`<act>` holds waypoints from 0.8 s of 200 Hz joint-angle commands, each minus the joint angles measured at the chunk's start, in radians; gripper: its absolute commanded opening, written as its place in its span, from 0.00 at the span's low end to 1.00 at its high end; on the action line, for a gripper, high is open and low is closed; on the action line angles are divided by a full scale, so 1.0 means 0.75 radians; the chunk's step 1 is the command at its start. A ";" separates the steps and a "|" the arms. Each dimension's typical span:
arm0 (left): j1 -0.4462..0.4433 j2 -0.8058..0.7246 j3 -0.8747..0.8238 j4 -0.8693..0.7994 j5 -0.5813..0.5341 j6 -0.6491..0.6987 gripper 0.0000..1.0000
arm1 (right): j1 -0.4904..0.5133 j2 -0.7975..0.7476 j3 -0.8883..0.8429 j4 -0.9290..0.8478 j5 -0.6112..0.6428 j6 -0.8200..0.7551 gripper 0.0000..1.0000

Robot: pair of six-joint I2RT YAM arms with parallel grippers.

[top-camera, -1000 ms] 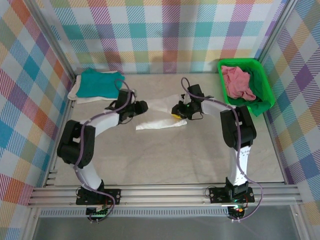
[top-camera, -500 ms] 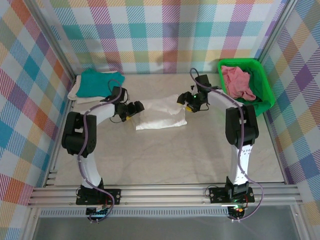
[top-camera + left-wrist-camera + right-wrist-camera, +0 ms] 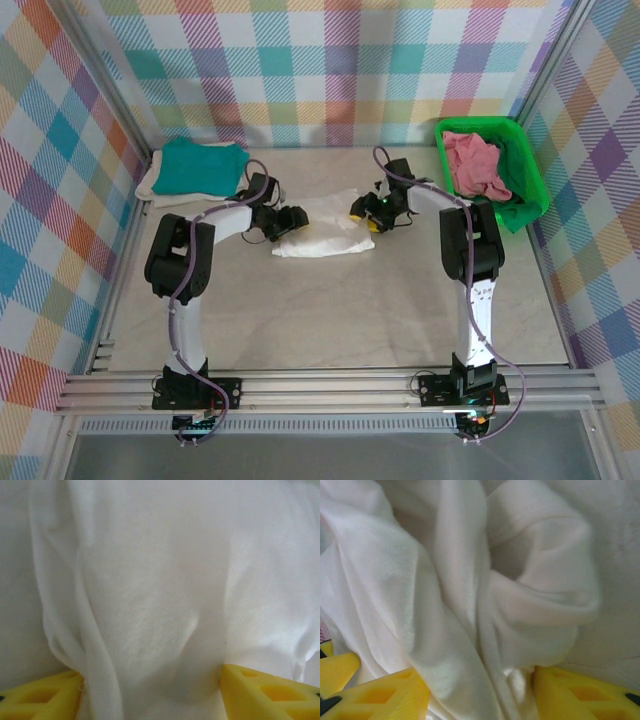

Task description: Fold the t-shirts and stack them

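The left gripper (image 3: 287, 222) has its yellow fingers (image 3: 40, 700) spread, with smooth white cloth lying between them. Bunched cloth fills the gap of the right gripper (image 3: 363, 214); I can't tell whether it pinches. Each is at one end of the white t-shirt (image 3: 322, 230), which lies mid-tabletop (image 3: 330, 310). A teal t-shirt (image 3: 200, 165) lies back left, and a pink t-shirt (image 3: 475, 165) is in the green basket (image 3: 528, 195).

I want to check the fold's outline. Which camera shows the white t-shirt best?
The top external view: the whole white t-shirt lies folded on the table, its outline hidden only where the grippers cover it. The left wrist view is a close-up of its smooth cloth between yellow fingers; the right wrist view is a close-up of bunched folds.
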 commanded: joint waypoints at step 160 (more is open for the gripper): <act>0.167 0.160 0.387 -0.289 -0.208 0.348 0.00 | -0.024 -0.477 -0.208 0.040 0.217 -0.074 0.63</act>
